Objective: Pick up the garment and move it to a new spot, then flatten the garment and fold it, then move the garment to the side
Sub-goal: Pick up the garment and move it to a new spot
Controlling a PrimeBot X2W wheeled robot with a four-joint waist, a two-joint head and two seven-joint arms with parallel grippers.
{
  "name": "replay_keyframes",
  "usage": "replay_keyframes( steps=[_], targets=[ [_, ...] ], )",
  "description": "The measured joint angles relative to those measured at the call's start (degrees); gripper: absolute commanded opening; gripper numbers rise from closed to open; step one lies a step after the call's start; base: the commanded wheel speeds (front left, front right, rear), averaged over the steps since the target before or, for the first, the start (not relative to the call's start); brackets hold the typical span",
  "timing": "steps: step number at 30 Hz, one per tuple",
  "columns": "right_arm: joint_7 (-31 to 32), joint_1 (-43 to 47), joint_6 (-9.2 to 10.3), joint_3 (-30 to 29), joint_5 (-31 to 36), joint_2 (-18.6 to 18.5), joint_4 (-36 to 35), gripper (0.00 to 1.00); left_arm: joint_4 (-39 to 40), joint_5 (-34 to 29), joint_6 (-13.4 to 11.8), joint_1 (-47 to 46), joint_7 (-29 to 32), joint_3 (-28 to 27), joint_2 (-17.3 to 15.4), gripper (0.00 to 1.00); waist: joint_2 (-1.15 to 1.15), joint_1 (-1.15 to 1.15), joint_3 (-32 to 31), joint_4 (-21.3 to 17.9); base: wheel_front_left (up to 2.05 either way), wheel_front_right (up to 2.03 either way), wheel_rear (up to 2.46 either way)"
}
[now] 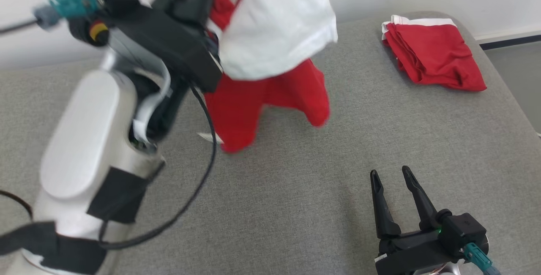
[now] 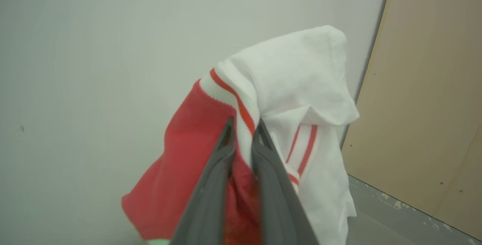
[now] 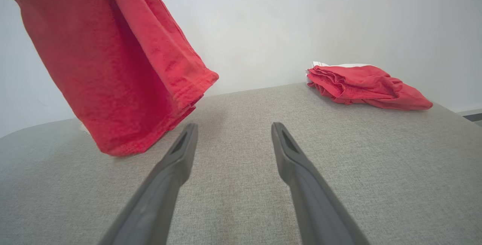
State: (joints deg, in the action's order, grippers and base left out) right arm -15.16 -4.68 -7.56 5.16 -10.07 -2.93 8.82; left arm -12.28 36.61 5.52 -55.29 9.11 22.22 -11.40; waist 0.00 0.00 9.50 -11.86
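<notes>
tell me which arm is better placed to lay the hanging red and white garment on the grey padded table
Left. The left gripper is shut on the red and white fabric garment, hanging over the grey padded table. The right gripper is open and empty, apart from it.

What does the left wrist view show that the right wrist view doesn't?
Left wrist view: the left gripper shut on the garment at its striped trim, white cloth draped above, a tan panel. Right wrist view: the open right gripper over the grey table, a folded red garment at its far edge. Both: the held garment's red cloth, the pale wall.
</notes>
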Motion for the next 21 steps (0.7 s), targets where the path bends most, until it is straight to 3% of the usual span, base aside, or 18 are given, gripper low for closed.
replay_keyframes(
  steps=[10, 21],
  targets=[
    [0.0, 0.0, 0.00, 0.3, -0.3, 0.0, 0.2, 1.00, -4.4, 1.5, -0.7, 12.3, -4.3, 1.6, 1.2, 0.00, 0.01, 0.00, 0.8, 1.1, 0.00, 0.00, 0.00],
    [0.0, -0.2, 0.00, 0.5, -0.3, 0.0, 0.9, 1.00, -15.8, 1.9, -1.2, 24.8, -11.2, 1.6, 0.1, 0.00, 0.01, 0.00, 1.5, 1.9, 0.00, 0.00, 0.00]
  ],
)
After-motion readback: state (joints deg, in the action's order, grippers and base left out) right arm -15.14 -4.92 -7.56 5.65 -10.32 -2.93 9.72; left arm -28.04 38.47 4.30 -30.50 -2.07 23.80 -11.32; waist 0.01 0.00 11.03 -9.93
